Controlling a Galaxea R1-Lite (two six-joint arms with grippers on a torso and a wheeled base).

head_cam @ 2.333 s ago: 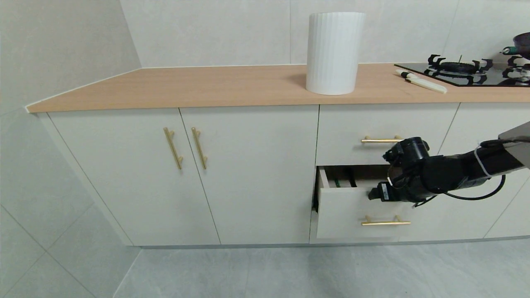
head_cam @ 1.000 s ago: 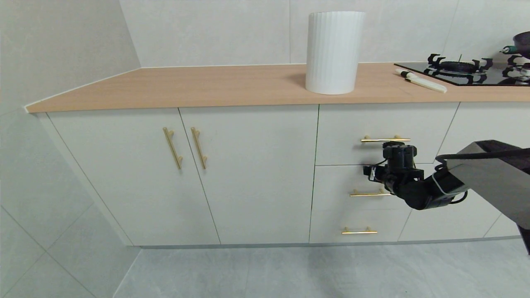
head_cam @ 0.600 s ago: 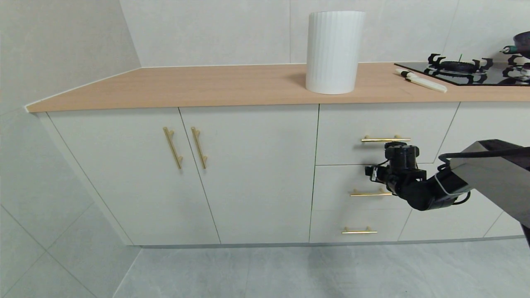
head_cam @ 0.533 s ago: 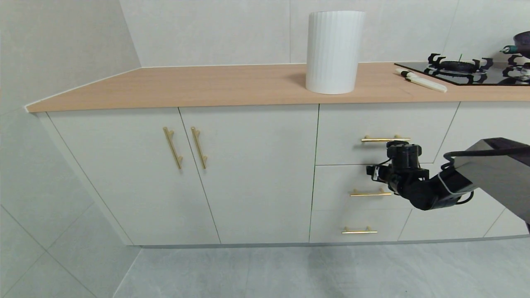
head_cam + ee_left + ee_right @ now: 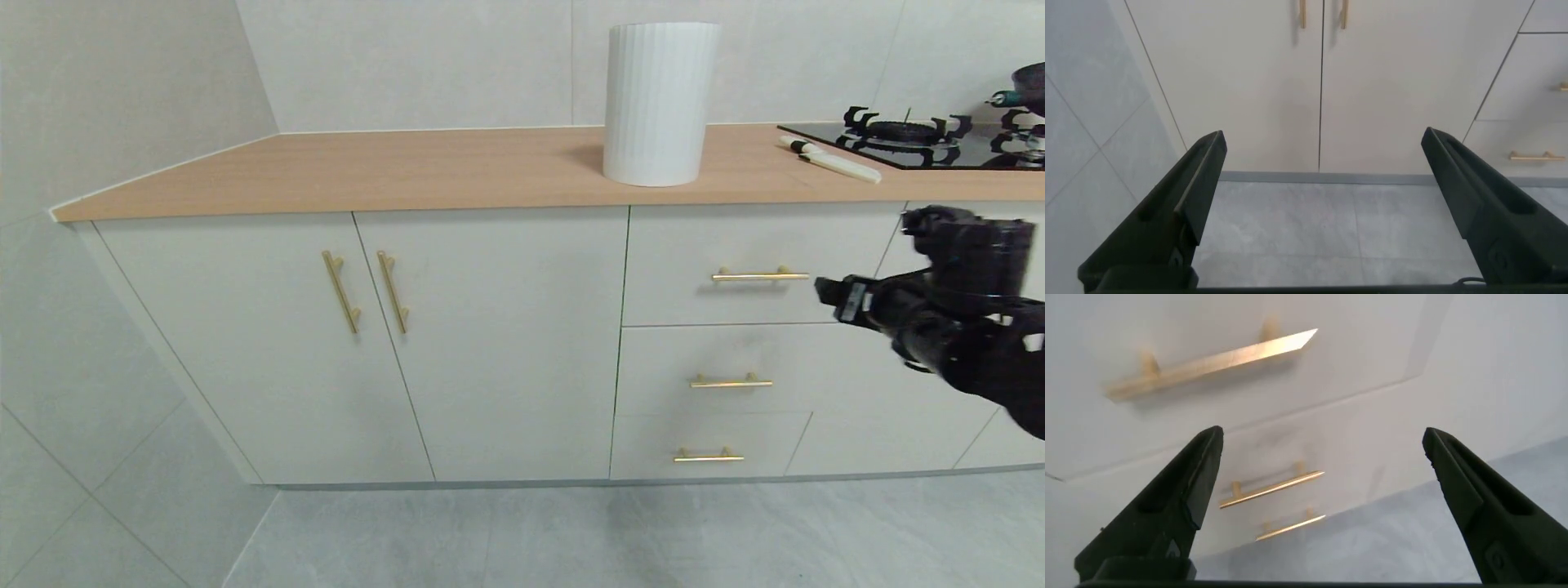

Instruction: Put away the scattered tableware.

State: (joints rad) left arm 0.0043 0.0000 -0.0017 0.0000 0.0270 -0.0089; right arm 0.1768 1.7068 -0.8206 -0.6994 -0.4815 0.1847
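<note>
right arm [image 5: 971,343]: all black, rounded joint housings, boxy module on top of the wrist, small white label [image 5: 849,307] near the tip. left gripper [image 5: 1323,135] and right gripper [image 5: 1321,434]: identical matte black fingers [image 5: 1184,204], flat wedges tapering to blunt tips.

Counter [image 5: 367,171]: bare wood from the wall corner across to the white canister [image 5: 660,102], which stands upright and blocks a straight sweep along the top. Past it, more bare wood, then a knife [image 5: 833,161] lying near the front edge, just beside the stove [image 5: 902,132].

Cabinet front: three drawers [image 5: 710,241], all shut flush; only the top handle [image 5: 759,276], middle handle [image 5: 731,381] and bottom handle [image 5: 709,457] stick out, as do the door handles [image 5: 393,292].

Right gripper [image 5: 826,292], fingers spread, hangs off the drawer fronts just right of the top handle. Left gripper [image 5: 1323,147], fingers apart, faces bare floor [image 5: 1315,220] at the foot of the doors [image 5: 1233,82].
</note>
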